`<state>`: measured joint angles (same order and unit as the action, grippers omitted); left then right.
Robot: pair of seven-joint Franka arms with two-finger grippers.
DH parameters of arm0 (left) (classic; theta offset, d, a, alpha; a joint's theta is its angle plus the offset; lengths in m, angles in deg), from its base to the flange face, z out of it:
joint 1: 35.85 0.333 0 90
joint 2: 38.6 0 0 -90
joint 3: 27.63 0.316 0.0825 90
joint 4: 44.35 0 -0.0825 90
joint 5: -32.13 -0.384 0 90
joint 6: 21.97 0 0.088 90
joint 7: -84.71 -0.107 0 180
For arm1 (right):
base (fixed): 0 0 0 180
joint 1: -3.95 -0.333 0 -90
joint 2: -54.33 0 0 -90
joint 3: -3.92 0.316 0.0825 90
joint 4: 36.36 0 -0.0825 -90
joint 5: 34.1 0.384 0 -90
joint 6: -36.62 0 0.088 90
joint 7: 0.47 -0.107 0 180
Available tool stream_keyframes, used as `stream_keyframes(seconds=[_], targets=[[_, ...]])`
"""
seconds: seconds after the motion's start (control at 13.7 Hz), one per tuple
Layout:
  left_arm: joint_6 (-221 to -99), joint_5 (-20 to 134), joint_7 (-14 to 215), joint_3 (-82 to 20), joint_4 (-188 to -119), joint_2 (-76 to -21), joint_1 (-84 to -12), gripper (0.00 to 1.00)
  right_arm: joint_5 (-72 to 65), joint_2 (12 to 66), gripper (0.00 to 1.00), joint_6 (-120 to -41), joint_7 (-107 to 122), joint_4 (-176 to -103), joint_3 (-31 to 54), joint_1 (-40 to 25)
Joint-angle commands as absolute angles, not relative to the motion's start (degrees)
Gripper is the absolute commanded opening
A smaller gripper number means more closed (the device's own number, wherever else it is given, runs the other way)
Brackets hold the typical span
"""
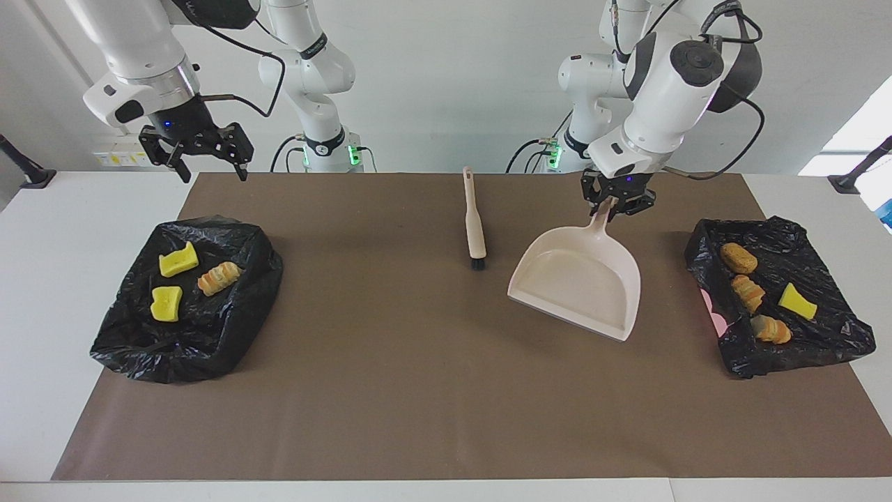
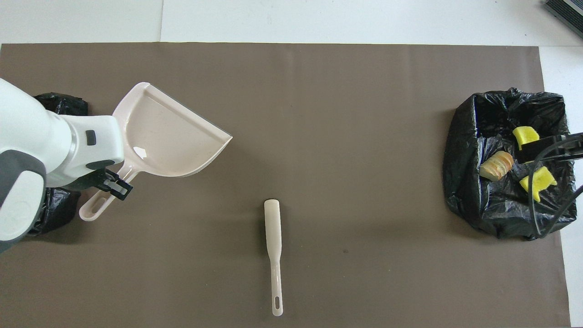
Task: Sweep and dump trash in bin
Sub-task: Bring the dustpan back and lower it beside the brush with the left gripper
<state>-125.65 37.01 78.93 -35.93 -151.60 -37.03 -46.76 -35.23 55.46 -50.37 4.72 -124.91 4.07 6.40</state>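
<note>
Left hand point(image 1: 616, 204) gripping dustpan point(image 1: 582, 282) handle; trash already lying in both bins.

We are seeing three lumps point(image 1: 182, 280) in the bin point(image 1: 230, 328) at the right arm's end and four point(image 1: 756, 296) in the other bin point(image 1: 822, 348). We are advising a level, slow set-down onto the open surface point(image 1: 390, 390), clear of the brush point(image 1: 476, 222). Right hand point(image 1: 206, 155) waiting, fingers apart, above its bin.

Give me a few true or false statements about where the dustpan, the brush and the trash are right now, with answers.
1. The left hand grips the dustpan by its handle. True.
2. The brush is in the right hand. False: it lies on the mat, unheld.
3. All the trash lies in the two bins. True.
4. The dustpan holds a yellow sponge. False: it is empty.
5. Each bin holds the same count. False: three against four.
</note>
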Motion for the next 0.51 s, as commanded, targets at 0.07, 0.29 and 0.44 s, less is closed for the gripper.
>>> stream_keyframes(seconds=[0.07, 0.29, 0.44], targets=[[-133.2, 38.5, 84.6, -34.8, -152.6, -41.8, -53.5, 0.0, -35.0, 56.4, 1.0, -49.8, 4.9, -125.8, 4.1, 6.4], [-133.8, 38.5, 85.1, -34.8, -153.0, -44.0, -56.0, 0.0, -35.0, 56.4, 1.0, -49.8, 4.9, -125.8, 4.1, 6.4], [-138.7, 38.5, 89.7, -34.8, -153.0, -47.1, -58.6, 0.0, -35.0, 56.4, 1.0, -49.8, 4.9, -125.8, 4.1, 6.4]])
